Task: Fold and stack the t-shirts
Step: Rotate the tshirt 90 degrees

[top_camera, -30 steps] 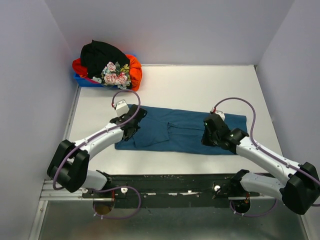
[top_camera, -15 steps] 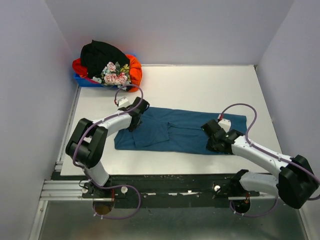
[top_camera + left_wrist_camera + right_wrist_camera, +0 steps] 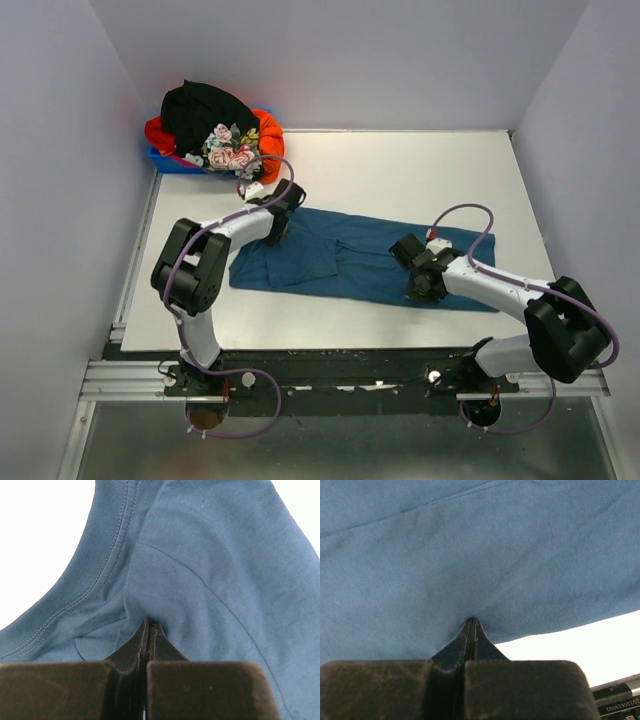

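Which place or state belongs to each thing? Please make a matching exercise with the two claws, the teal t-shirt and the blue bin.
1 left claw
2 right claw
3 teal t-shirt
4 blue bin

a far left corner, heaped with other shirts
b shut on cloth by the collar
c lies across the middle of the table
d shut on cloth by the shirt's near edge

Pairs: 1-b, 2-d, 3-c, 4-a

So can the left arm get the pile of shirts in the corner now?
Probably not yet: the pile is close by, but the left gripper is shut on the blue t-shirt and must let go first.
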Controlling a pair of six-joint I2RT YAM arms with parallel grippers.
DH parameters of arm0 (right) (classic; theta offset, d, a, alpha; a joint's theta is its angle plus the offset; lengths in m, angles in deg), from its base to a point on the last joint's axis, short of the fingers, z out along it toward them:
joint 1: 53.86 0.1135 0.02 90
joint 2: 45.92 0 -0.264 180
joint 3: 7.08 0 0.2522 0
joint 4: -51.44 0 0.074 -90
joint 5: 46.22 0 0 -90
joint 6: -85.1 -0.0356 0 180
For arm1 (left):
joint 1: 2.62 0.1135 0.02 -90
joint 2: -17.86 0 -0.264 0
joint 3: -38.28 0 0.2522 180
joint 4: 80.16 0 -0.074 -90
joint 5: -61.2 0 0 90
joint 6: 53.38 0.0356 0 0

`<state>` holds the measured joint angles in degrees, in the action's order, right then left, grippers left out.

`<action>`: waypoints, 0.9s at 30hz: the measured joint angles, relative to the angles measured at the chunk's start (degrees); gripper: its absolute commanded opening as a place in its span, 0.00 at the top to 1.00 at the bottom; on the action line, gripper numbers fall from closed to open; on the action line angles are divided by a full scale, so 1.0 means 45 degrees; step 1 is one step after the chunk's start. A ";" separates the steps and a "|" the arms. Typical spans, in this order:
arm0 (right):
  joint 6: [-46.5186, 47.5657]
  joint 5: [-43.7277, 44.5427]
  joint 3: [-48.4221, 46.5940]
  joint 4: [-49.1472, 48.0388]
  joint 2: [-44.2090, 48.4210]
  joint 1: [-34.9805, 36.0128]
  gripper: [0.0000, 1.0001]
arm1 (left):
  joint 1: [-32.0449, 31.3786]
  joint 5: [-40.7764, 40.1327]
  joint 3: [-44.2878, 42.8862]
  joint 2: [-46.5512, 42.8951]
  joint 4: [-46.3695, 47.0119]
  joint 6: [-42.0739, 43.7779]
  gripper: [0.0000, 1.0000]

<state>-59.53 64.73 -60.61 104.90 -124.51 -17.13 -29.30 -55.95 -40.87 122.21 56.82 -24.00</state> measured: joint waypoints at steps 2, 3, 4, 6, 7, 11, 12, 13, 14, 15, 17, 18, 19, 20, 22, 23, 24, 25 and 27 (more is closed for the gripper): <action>-0.0044 -0.0078 0.0000 -0.0029 0.0019 0.0010 0.99 | 0.0015 0.0000 -0.0403 0.0325 -0.0087 0.0005 1.00; -0.0087 -0.0121 0.0000 -0.0039 0.0034 0.0039 0.99 | 0.0024 0.0005 -0.0685 0.0559 -0.0131 0.0024 1.00; -0.0165 -0.0126 0.0000 -0.0049 0.0044 0.0160 0.99 | 0.0024 0.0000 -0.0957 0.0763 -0.0155 0.0049 1.00; -0.0291 -0.0155 -0.0029 -0.0049 0.0019 0.0563 0.99 | 0.0034 0.0000 -0.1540 0.1209 -0.0204 0.0155 1.00; -0.0359 -0.0170 -0.0097 -0.0015 -0.0058 0.0860 0.99 | 0.0044 0.0000 -0.1773 0.1370 -0.0248 0.0209 1.00; -0.0651 -0.0267 -0.0947 0.0180 -0.1069 0.2132 0.99 | 0.0015 0.0160 -0.3891 0.2812 -0.0763 0.0704 1.00; -0.0738 -0.0267 -0.1253 0.0233 -0.1404 0.2492 0.99 | -0.0005 0.0306 -0.4813 0.3439 -0.0952 0.0894 1.00; -0.0860 -0.0291 -0.1569 0.0272 -0.1734 0.2866 0.99 | -0.0029 0.0418 -0.5450 0.3823 -0.1030 0.1030 1.00; -0.0981 -0.0345 -0.1909 0.0325 -0.2084 0.3269 0.99 | -0.0053 0.0588 -0.6528 0.4512 -0.1185 0.1180 1.00; -0.1122 -0.0447 -0.2390 0.0364 -0.2531 0.3764 0.99 | -0.0092 0.0680 -0.7281 0.4964 -0.1258 0.1302 1.00; -0.1365 -0.0738 -0.3211 0.0355 -0.3274 0.4556 0.99 | -0.0189 0.0928 -0.8752 0.5858 -0.1545 0.1535 1.00; -0.1452 -0.0908 -0.3614 0.0287 -0.3638 0.4930 0.99 | -0.0248 0.1039 -0.9539 0.6334 -0.1661 0.1666 1.00; -0.1515 -0.1107 -0.3988 0.0107 -0.3968 0.5275 0.99 | -0.0316 0.1137 -1.0384 0.6805 -0.1836 0.1763 1.00; -0.1525 -0.1370 -0.4308 -0.0151 -0.4235 0.5586 0.99 | -0.0408 0.1253 -1.1443 0.7446 -0.2050 0.1977 1.00; -0.1501 -0.1792 -0.4726 -0.0811 -0.4566 0.6033 0.99 | -0.0568 0.1496 -1.3007 0.8349 -0.2239 0.2297 1.00; -0.1438 -0.1982 -0.4857 -0.1122 -0.4595 0.6207 0.99 | -0.0661 0.1671 -1.3809 0.8816 -0.2302 0.2467 1.00; -0.1370 -0.2108 -0.4954 -0.1399 -0.4571 0.6339 0.99 | -0.0743 0.1807 -1.4314 0.9136 -0.2273 0.2594 1.00; -0.1258 -0.2157 -0.5042 -0.1588 -0.4488 0.6397 0.99 | -0.0816 0.1972 -1.4634 0.9326 -0.2205 0.2759 1.00; -0.0957 -0.2093 -0.5090 -0.1851 -0.4158 0.6397 0.99 | -0.0908 0.2351 -1.4800 0.9447 -0.1996 0.3026 1.00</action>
<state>-63.83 55.31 -83.52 96.58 -143.22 11.65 -33.39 -45.38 -107.47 164.72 47.84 -10.38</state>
